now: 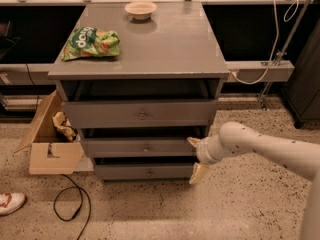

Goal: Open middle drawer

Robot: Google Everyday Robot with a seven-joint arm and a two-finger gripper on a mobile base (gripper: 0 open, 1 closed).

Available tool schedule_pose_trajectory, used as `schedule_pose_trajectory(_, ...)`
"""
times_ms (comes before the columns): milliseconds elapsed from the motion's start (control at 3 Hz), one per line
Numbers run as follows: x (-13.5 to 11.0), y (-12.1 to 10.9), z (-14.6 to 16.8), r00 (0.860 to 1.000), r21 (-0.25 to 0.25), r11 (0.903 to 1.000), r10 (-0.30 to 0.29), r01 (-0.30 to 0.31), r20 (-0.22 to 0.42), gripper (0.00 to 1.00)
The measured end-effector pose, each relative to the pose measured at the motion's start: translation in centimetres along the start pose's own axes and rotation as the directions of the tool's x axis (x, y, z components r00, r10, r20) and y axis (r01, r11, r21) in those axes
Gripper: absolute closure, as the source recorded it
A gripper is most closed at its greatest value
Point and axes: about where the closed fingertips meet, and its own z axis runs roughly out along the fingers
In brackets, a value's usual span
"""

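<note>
The middle drawer (pixel 135 147) is a low grey panel with a small round knob (pixel 146 148) at its centre, set between the taller top drawer (pixel 140 114) and the bottom drawer (pixel 145 172). It looks pushed in. My gripper (pixel 196 157) hangs at the cabinet's right front corner, level with the middle and bottom drawers, to the right of the knob and not touching it. Its two cream fingers (pixel 198 173) are spread apart, one up and one down, with nothing between them.
A green snack bag (pixel 91 42) and a small bowl (pixel 140 9) lie on the cabinet top (pixel 165 44). An open cardboard box (pixel 50 139) stands on the floor to the left, with a black cable (pixel 70 204) and a shoe (pixel 10 203) nearby. A white cable (pixel 260 69) hangs at the right.
</note>
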Motion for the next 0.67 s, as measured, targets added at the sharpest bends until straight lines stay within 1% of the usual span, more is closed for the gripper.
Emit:
schedule_pose_trajectory(333,1.1,-1.8,4.1,0.999,0.005,0.9997,-0.025,0.025,-0.022,0.00)
schedule_pose_trajectory(667,1.4,-3.7,6.0,0.996,0.041,0.9978,-0.050,0.052,-0.068,0.00)
